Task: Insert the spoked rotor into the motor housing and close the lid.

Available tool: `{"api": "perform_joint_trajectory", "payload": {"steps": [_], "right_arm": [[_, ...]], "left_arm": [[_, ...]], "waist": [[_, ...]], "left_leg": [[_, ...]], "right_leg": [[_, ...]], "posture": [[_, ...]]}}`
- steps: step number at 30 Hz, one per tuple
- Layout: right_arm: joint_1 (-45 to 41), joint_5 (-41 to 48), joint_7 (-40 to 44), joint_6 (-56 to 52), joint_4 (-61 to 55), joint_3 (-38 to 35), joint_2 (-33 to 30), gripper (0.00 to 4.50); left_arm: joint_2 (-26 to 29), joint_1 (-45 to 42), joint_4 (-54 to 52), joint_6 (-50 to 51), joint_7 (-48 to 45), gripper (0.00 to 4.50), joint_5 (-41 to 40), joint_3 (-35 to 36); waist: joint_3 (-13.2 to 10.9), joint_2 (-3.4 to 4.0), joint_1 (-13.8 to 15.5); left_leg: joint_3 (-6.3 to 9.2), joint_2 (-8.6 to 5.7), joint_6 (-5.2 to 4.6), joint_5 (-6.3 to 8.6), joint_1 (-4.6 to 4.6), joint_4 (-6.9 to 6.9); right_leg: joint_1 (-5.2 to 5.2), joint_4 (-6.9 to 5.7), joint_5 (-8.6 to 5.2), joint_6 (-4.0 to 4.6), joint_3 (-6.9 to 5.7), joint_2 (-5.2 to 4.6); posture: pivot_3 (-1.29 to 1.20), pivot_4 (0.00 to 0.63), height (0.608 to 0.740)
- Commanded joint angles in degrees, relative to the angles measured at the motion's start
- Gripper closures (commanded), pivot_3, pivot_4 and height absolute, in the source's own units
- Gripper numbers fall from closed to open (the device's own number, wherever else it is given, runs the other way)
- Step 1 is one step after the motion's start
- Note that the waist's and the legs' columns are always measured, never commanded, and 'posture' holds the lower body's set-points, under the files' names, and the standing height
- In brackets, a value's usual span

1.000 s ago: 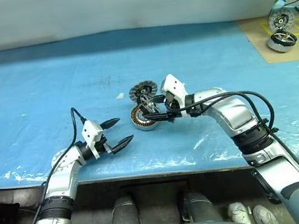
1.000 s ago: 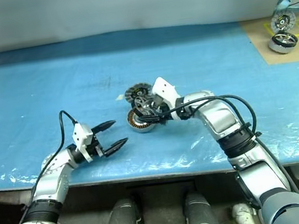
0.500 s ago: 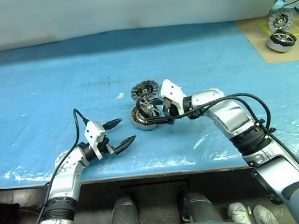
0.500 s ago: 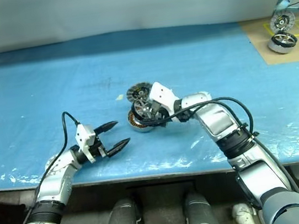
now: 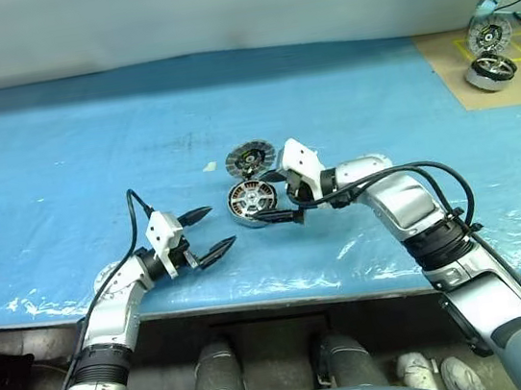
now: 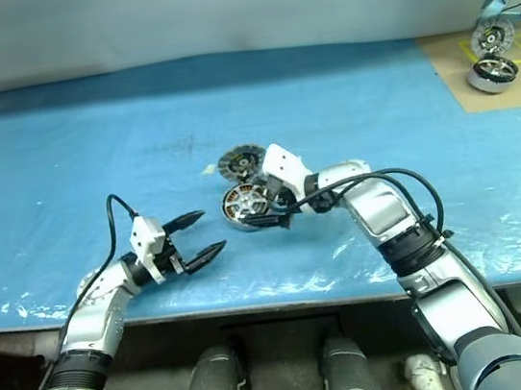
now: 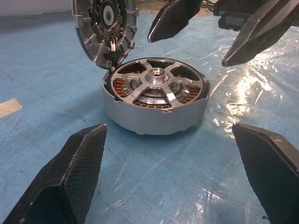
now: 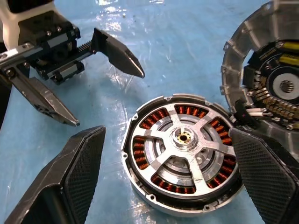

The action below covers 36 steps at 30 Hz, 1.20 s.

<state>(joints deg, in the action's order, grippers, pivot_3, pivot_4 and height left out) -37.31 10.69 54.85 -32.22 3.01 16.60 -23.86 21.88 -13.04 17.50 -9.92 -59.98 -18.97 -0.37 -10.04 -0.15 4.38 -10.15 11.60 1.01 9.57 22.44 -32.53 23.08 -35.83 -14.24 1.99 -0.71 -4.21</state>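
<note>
Although the lid (image 7: 105, 29) has yet to be closed, the first half of the task can be judged done: the spoked rotor (image 8: 184, 140) is seen seated inside the motor housing (image 7: 154, 119), its silver spokes and hub lying level within the ring of copper windings.

Nearest the robot, at about seven o'clock from the housing in the head views, the left gripper (image 5: 202, 232) is held level over the blue table cover (image 5: 62, 165), its two black fingers spread wide with nothing between them. The housing rests a little beyond it on the cover. At about three o'clock from the housing, the right gripper (image 5: 278, 197) is found just beside the housing, jaws parted wide around it and nothing gripped; whether either finger touches the housing wall cannot be told.

At about twelve o'clock from the housing, the lid is stood nearly upright, joined to the housing edge, its segmented inner face turned toward the rotor. What is left is judged to be swinging it down flat.

Whether the rotor is pressed fully home cannot be made out. The joint between lid and housing is partly hidden behind small wires. Farther off, at about two o'clock, a second motor (image 5: 491, 70) with cables is too small for detail.
</note>
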Motion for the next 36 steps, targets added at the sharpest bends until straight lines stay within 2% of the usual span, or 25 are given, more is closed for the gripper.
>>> {"api": "perform_joint_trajectory", "payload": {"steps": [1,5,12,19,22,25,31,33,36], "right_arm": [[-1.47,2.8,-2.91,-0.87,0.15,-4.91,2.11,0.4],[-2.38,3.08,-6.52,-1.34,4.49,-7.08,5.84,1.67],[-0.4,1.39,-6.7,-1.98,6.56,-3.96,7.72,4.19],[1.39,-0.77,-4.62,-0.6,9.66,-0.2,7.27,4.19],[1.24,-5.08,-9.0,1.48,16.86,1.32,8.25,4.19],[1.58,-5.99,-8.9,2.39,18.03,2.14,7.9,4.19],[2.65,-0.04,-4.03,2.13,10.35,-1.61,6.96,4.19],[2.8,2.94,-1.62,0.54,6.73,-3.17,6.37,4.19],[2.1,8.46,-0.09,-4.14,2.08,-7.15,5.78,4.19]], "left_arm": [[0.03,-0.26,-2.02,0.03,0.04,0.0,-0.89,0.59],[-0.35,-0.61,-2.41,0.67,0.55,0.0,-1.07,0.66],[-0.29,-0.82,-2.47,0.79,0.83,0.0,-1.01,1.02],[-0.4,-0.28,-2.92,0.75,1.4,0.0,-0.84,0.9],[-0.45,-0.17,-2.9,0.7,1.55,0.0,-0.62,0.65],[-0.47,-0.35,-2.76,0.67,1.62,0.0,-0.63,0.63],[-0.22,-0.75,-2.24,0.58,1.5,0.0,-0.82,1.09],[0.01,-1.35,-1.96,0.95,1.85,0.0,-1.18,1.77],[0.4,-2.71,-1.39,2.19,2.8,0.0,-1.97,3.26]], "waist": [[0.0,0.0,-0.04],[0.0,0.0,-0.23],[0.0,0.0,-0.23],[0.0,0.0,-0.25],[0.04,-0.01,-0.45],[0.08,0.02,-0.43],[0.07,0.02,-0.25],[0.07,0.02,-0.24],[0.07,0.01,-0.24]], "left_leg": [[0.0,0.0,0.0,0.0,0.0,0.0],[0.0,0.01,0.0,0.0,0.0,-0.01],[0.0,0.01,0.0,0.0,0.02,0.02],[0.0,0.01,0.01,0.0,0.01,0.01],[0.0,0.02,0.01,0.0,-0.04,0.04],[0.0,0.01,0.02,0.01,-0.54,0.11],[0.02,-0.04,-0.07,0.07,-1.1,0.24],[0.01,-0.04,-0.03,0.05,-1.01,0.27],[0.01,-0.03,0.0,0.0,-0.33,0.25]], "right_leg": [[0.0,-0.01,0.0,0.0,0.0,0.0],[0.01,-0.04,0.0,0.01,0.0,0.0],[0.02,0.01,0.0,0.01,-0.01,0.0],[0.01,0.0,0.0,0.01,-0.01,0.0],[-0.01,0.0,-0.01,0.01,-0.01,0.0],[-0.44,0.0,-0.02,0.02,0.03,0.0],[-0.97,0.15,-0.04,-0.01,0.12,-0.06],[-0.88,0.19,-0.04,-0.01,0.13,-0.06],[-0.23,0.15,-0.02,-0.01,0.1,-0.01]], "posture": [[0.0,0.15,0.74],[0.0,0.15,0.74],[0.0,0.15,0.74],[0.0,0.15,0.74],[0.0,0.15,0.74],[0.0,0.15,0.74],[0.0,0.15,0.74],[0.0,0.15,0.74],[0.0,0.15,0.74]]}}
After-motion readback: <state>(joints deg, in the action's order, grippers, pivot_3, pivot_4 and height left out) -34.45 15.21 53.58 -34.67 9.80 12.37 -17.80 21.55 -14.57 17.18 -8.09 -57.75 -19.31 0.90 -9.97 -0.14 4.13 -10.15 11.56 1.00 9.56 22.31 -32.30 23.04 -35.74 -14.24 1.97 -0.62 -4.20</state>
